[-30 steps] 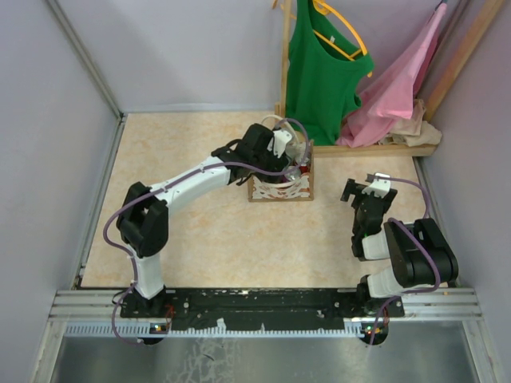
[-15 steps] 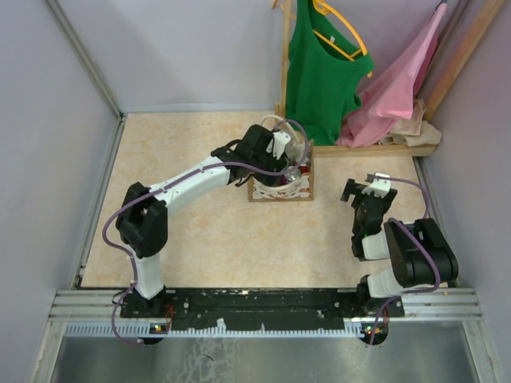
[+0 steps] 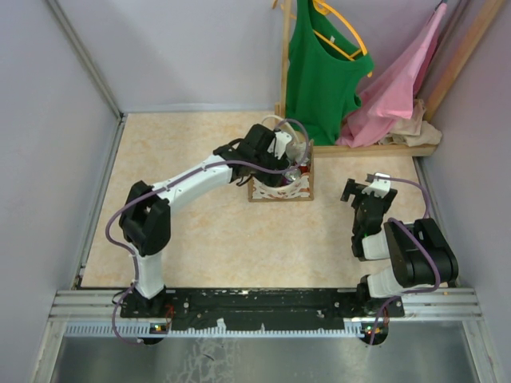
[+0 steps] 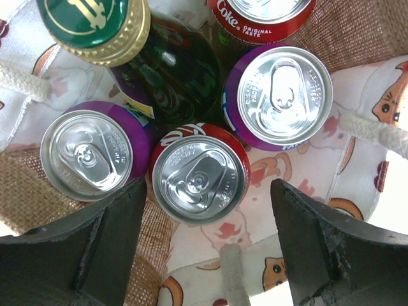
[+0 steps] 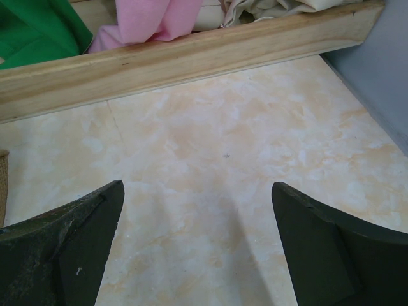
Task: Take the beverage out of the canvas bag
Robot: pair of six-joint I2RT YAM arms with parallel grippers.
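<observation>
The canvas bag [image 3: 281,188] stands at mid table, with my left gripper [image 3: 292,162] over its mouth. The left wrist view looks straight down into the bag [image 4: 357,29]. It holds a red can [image 4: 199,182], two purple cans [image 4: 87,155] [image 4: 277,95], a Coke can [image 4: 261,16] and a green bottle [image 4: 172,76] with a gold cap. My left gripper [image 4: 209,190] is open, its fingers either side of the red can's near edge, gripping nothing. My right gripper [image 3: 363,188] [image 5: 197,191] is open over bare table to the right of the bag.
A wooden rack base [image 3: 375,149] [image 5: 191,54] runs along the back right, with a green top [image 3: 323,72] and a pink cloth [image 3: 399,88] hanging over it. Grey walls close in the table on the left, back and right.
The left arm's elbow has shifted slightly right while its gripper stays over the bag. The right arm has not moved.
</observation>
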